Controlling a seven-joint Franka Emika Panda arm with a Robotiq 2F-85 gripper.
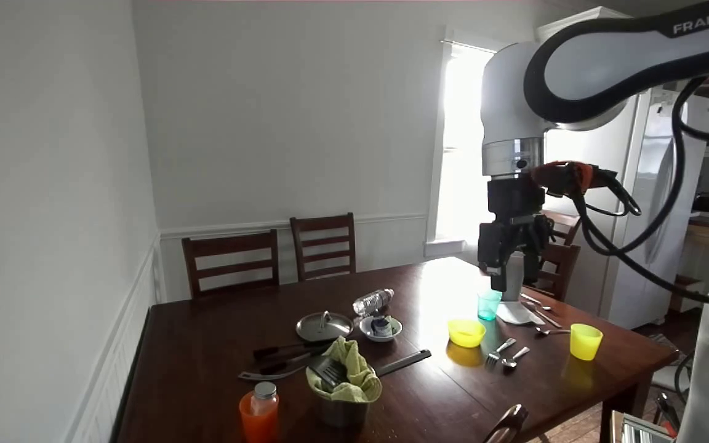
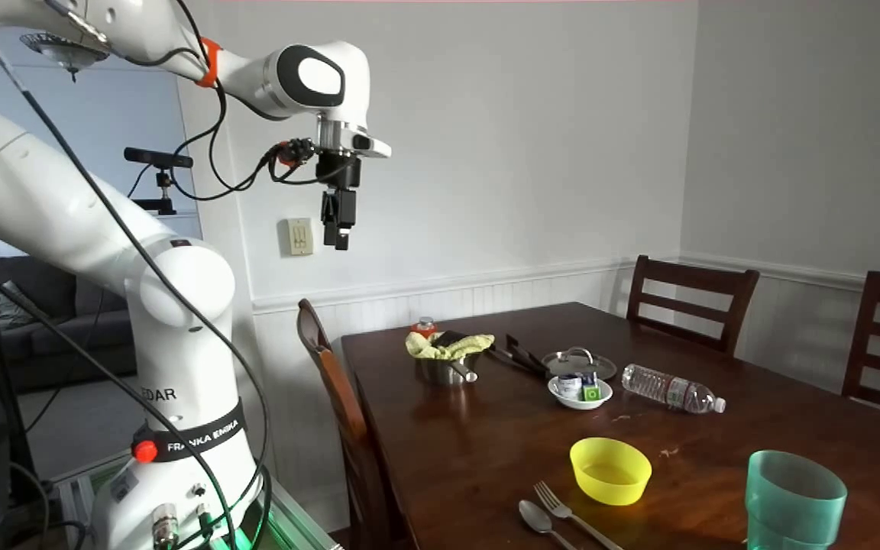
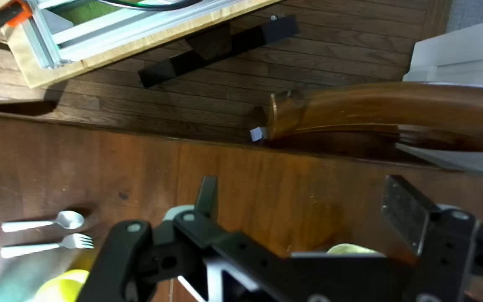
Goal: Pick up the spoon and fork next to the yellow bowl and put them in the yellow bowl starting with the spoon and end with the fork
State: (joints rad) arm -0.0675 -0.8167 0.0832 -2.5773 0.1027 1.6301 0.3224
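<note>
The yellow bowl [image 1: 466,333] stands on the table in both exterior views [image 2: 610,471] and at the lower left of the wrist view [image 3: 61,288], partly cut off by the frame edge and hidden by a finger. Beside it lie the fork [image 1: 499,351] and the spoon [image 1: 512,360], side by side and apart from each other. The fork [image 3: 74,241] is nearer the bowl than the spoon [image 3: 68,219]. My gripper [image 3: 302,188] is open, with nothing between its fingers. In the exterior views it hangs pointing down, high above the table [image 2: 337,238].
A turquoise cup [image 1: 488,305] and napkin [image 1: 517,314] stand beyond the bowl. A yellow cup [image 1: 585,342] has another spoon [image 1: 548,331] beside it. A pot with a cloth [image 1: 345,406], white dish [image 1: 381,329], lid [image 1: 324,327] and bottle [image 1: 373,302] are also there. A chair [image 3: 371,109] stands at the table edge.
</note>
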